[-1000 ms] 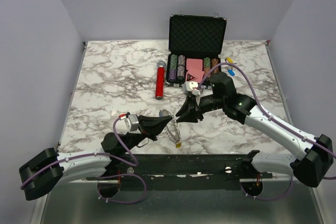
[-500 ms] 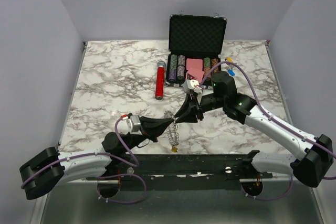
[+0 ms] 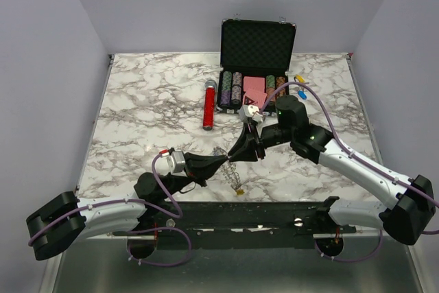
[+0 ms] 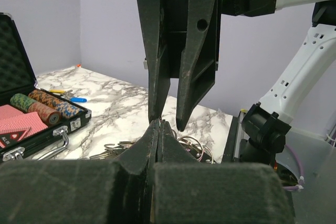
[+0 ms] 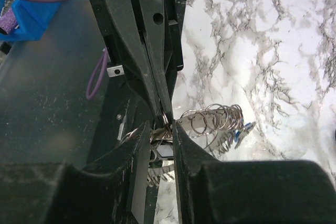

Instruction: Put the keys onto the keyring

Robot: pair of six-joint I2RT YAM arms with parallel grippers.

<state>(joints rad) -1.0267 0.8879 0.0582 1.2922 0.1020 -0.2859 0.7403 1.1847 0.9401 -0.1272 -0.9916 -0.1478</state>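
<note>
The keyring [image 3: 230, 176] is a bunch of silver rings and keys with a small yellow tag, hanging below the two gripper tips near the table's front edge. My left gripper [image 3: 223, 161] is shut on a ring of it; in the left wrist view [image 4: 159, 124] its jaws are pressed together. My right gripper [image 3: 234, 156] meets it tip to tip, and its fingers [image 4: 181, 121] stand a narrow gap apart. In the right wrist view rings and keys [image 5: 215, 121] fan out beside my right gripper [image 5: 163, 139], some lying in its gap. I cannot pick out a separate loose key.
A red cylinder [image 3: 208, 105] lies at the middle back. An open black case of poker chips [image 3: 256, 46] stands behind my right arm and shows at the left of the left wrist view [image 4: 31, 124]. Small blue and yellow items [image 3: 299, 87] lie beside it. The table's front edge is just below the keyring.
The two grippers have closed in until their tips meet. The left gripper has barely moved, and the hanging keyring has swung a little.
</note>
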